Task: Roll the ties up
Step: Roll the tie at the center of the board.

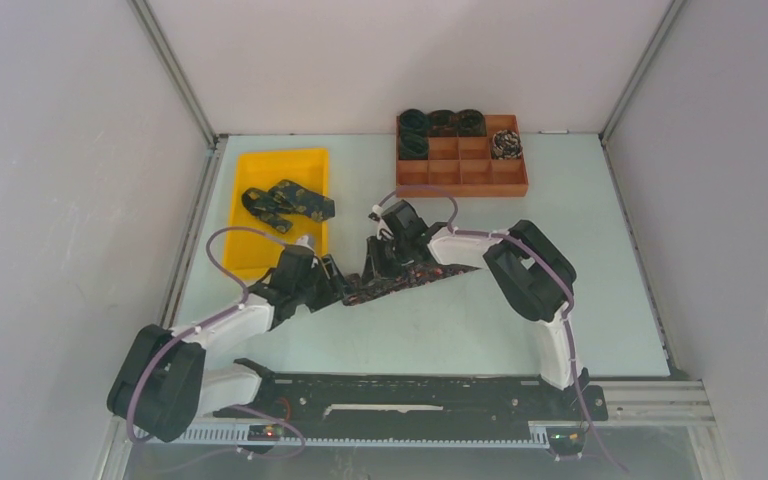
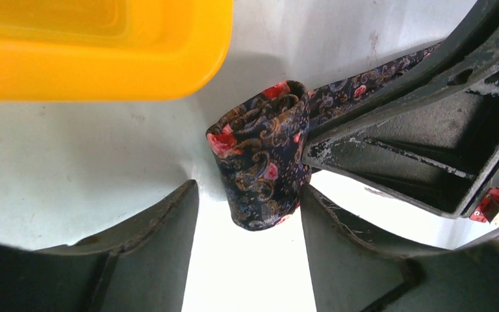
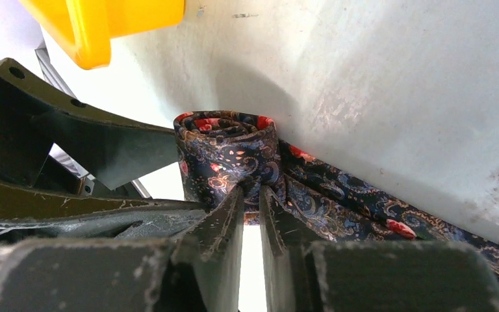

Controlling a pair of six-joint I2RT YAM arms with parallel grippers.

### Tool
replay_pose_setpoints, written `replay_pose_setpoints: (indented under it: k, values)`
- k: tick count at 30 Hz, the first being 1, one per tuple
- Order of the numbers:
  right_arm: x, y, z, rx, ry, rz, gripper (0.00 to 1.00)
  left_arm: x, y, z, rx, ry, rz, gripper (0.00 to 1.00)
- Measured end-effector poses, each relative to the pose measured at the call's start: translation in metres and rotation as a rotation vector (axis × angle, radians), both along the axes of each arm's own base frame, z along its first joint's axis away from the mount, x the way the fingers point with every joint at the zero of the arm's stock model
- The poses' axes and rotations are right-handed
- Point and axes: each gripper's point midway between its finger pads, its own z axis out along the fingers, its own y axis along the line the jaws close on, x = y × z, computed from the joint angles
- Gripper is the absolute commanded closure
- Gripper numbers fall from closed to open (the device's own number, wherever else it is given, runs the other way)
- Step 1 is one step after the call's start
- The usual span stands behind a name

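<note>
Pale table (image 1: 502, 320), floral tie (image 2: 263, 162) near its middle, one end coiled; left gripper (image 2: 249, 195) spread either side of the coil; right gripper (image 3: 252, 193) pinching the tie beside the coil

I read the tie (image 2: 260, 156) as woven cloth w/ a faint satin sheen, soft at the folds; left fingers (image 2: 149, 227) look like dark matt plastic, edges scuffed & rough; right fingers (image 3: 224, 227) same, grainy w/ pale wear marks; yellow bin (image 2: 104, 58) is smooth glossy plastic; table (image 3: 396, 78) is pale, matt, smooth, w/ a few scratches & stains; brown tray (image 1: 515, 185) looks matt, plastic or wood I can't tell; near-edge rail (image 1: 650, 400) looks like bare metal.
</note>
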Motion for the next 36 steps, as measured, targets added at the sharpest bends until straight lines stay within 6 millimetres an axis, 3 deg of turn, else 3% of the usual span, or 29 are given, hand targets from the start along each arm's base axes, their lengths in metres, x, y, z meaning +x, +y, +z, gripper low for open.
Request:
replay_pose_setpoints:
  k: [5, 12, 28, 36]
  values:
    - [0.000, 0.003, 0.001, 0.017, -0.005, 0.009, 0.82, -0.002, 0.003, 0.003, 0.008, -0.010, 0.007, 0.26]
    - [-0.011, 0.010, 0.001, 0.015, 0.007, 0.025, 0.84, -0.001, 0.007, 0.002, 0.021, -0.018, 0.019, 0.25]
    - [-0.019, 0.009, 0.000, -0.008, 0.095, -0.025, 0.84, -0.001, 0.009, -0.003, 0.017, -0.010, 0.056, 0.31]
    - [-0.019, 0.007, 0.003, -0.013, 0.106, -0.037, 0.84, 0.005, 0.002, -0.005, -0.010, -0.016, 0.041, 0.40]
